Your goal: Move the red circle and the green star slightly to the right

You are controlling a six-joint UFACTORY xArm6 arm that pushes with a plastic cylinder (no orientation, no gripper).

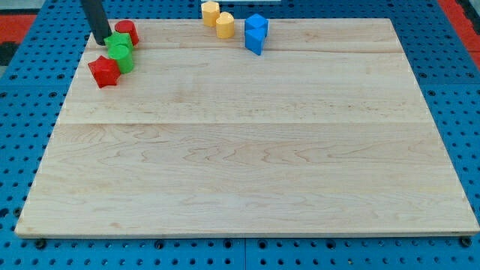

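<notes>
Camera view: our tip (103, 42) (a bare rod, grasping nothing) touches the green star (118, 45).
Neighbours: red circle (127, 31) just behind; red star (104, 71) nearby.

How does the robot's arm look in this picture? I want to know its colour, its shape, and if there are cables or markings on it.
Only the rod shows: a straight, smooth cylinder, dark grey to black, entering from the view's top. My tip ends blunt, just left of the green blocks. No cables, markings or joints are visible; the arm itself is out of frame.
</notes>
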